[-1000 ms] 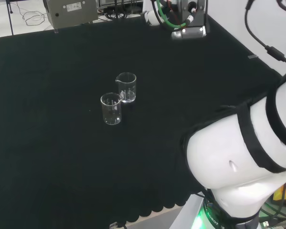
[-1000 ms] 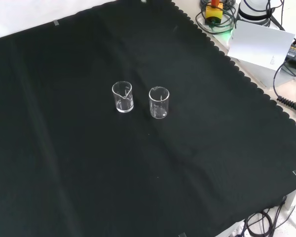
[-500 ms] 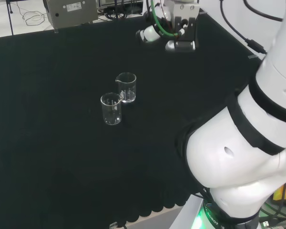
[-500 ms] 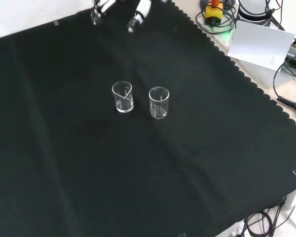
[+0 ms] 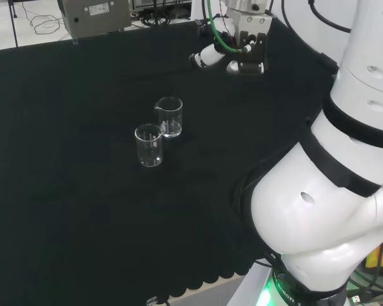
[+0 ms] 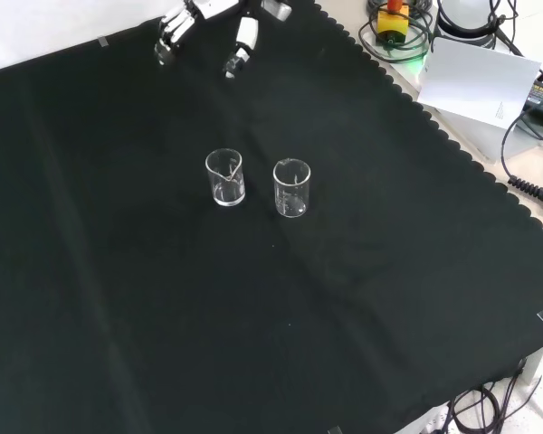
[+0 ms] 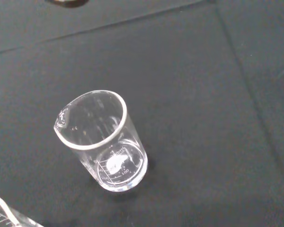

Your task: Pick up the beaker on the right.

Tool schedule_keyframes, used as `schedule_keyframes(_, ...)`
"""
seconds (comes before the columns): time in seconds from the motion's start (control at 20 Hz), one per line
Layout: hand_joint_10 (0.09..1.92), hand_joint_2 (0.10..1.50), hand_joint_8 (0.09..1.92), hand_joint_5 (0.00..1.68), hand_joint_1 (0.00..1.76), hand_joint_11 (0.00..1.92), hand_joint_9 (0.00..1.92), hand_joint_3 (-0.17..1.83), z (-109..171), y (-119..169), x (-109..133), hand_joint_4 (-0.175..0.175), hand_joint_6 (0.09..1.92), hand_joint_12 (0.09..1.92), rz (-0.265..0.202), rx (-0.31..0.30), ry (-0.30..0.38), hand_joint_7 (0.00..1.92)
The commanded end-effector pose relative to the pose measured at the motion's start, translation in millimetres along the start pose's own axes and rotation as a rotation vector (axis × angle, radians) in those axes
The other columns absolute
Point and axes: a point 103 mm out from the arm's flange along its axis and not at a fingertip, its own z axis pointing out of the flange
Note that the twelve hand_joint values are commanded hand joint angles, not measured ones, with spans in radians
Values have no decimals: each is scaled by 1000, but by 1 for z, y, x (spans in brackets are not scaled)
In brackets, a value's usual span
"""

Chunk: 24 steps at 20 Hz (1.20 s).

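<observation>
Hand point(image 5: 233, 56), fingers relaxed and holding nothing, hovered near the cloth's point(image 5: 64, 210) far edge in the head view, well apart from two beakers; the right beaker point(image 5: 170, 116) stood mid-cloth. Front view: hand near the top edge. Wrist view: one beaker stood upright. Approach stage; descent beside the target was judged next.

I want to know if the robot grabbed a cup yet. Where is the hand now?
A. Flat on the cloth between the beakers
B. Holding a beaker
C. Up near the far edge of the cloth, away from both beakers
C: in the front view the hand is near the cloth's top edge, while both beakers stand untouched mid-cloth.
</observation>
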Motion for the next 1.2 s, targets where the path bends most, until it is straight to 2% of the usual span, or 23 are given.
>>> schedule_keyframes(0.05,686,709,648,396,755,112,405,468,81,47,8,-31,87,1401,-184,64,129,171)
schedule_keyframes(0.2,676,677,657,431,767,116,423,494,92,47,9,-32,87,1400,-213,82,152,204)
schedule_keyframes(0.3,660,654,658,446,776,131,451,522,96,46,7,-34,87,1395,-235,69,179,227)
schedule_keyframes(0.4,646,636,657,452,788,142,463,536,101,46,6,-35,87,1390,-267,83,215,237)
schedule_keyframes(0.6,629,611,647,443,797,151,463,558,113,45,5,-36,87,1386,-317,73,240,227)
schedule_keyframes(0.85,619,569,640,424,818,147,455,559,128,48,10,-34,87,1384,-341,95,240,213)
schedule_keyframes(1.05,619,547,639,408,822,110,419,573,144,55,8,-39,87,1399,-345,116,295,179)
schedule_keyframes(1.2,633,531,648,390,856,50,360,579,152,59,6,-40,87,1441,-364,104,325,142)
